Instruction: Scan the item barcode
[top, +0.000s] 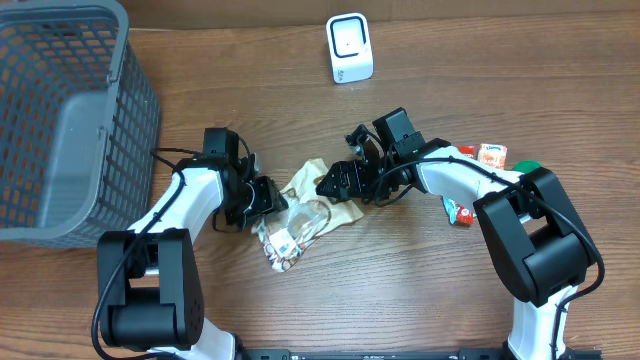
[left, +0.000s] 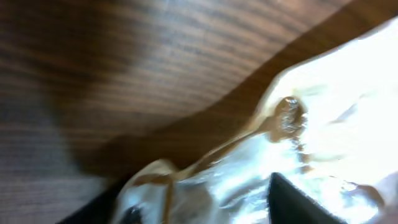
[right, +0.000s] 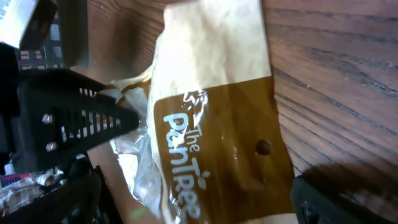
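The item is a crinkled clear-plastic bag (top: 305, 215) with a cream and brown paper band printed "The Pantree" (right: 205, 143). It lies on the wooden table between both arms. My left gripper (top: 262, 198) is at the bag's left end, open, with shiny plastic (left: 249, 168) filling the space between its dark fingers (left: 301, 202). My right gripper (top: 335, 183) hangs over the bag's right part, jaws open wide on either side of the brown band, the right finger (right: 339, 199) just off its edge. The white scanner (top: 350, 47) stands upright at the table's far side.
A grey mesh basket (top: 60, 130) fills the far left. Small packets lie partly under the right arm: an orange one (top: 491, 155), a green one (top: 527, 166) and a red and teal one (top: 458, 210). The left gripper's ridged finger (right: 81, 118) shows in the right wrist view.
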